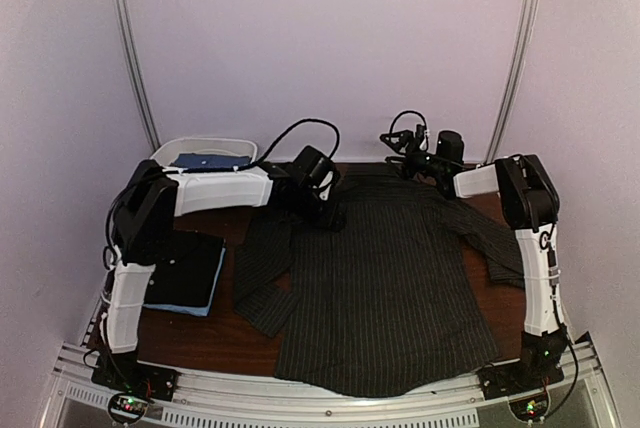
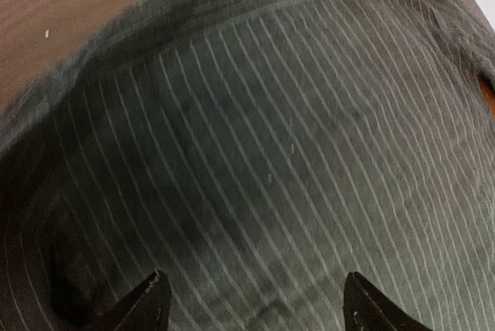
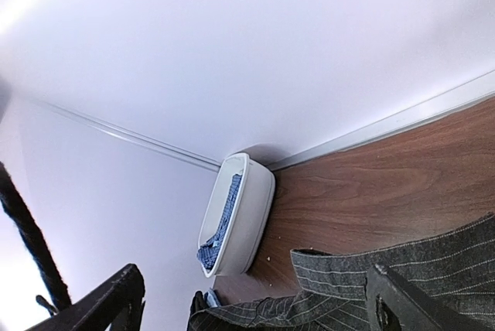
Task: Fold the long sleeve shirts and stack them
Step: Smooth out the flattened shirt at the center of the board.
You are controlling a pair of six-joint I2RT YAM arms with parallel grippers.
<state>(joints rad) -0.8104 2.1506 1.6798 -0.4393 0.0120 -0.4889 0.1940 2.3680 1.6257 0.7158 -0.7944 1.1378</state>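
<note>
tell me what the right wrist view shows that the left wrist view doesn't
Only the right wrist view shows the white tub against the pale wall, with blue checked cloth inside it. Only the left wrist view looks down at close range on the dark pinstriped shirt, its fine stripes filling nearly the whole picture. Both show that shirt, a patch of the wooden table, and their own open fingers with nothing between them: the left end effector and the right end effector.
</note>
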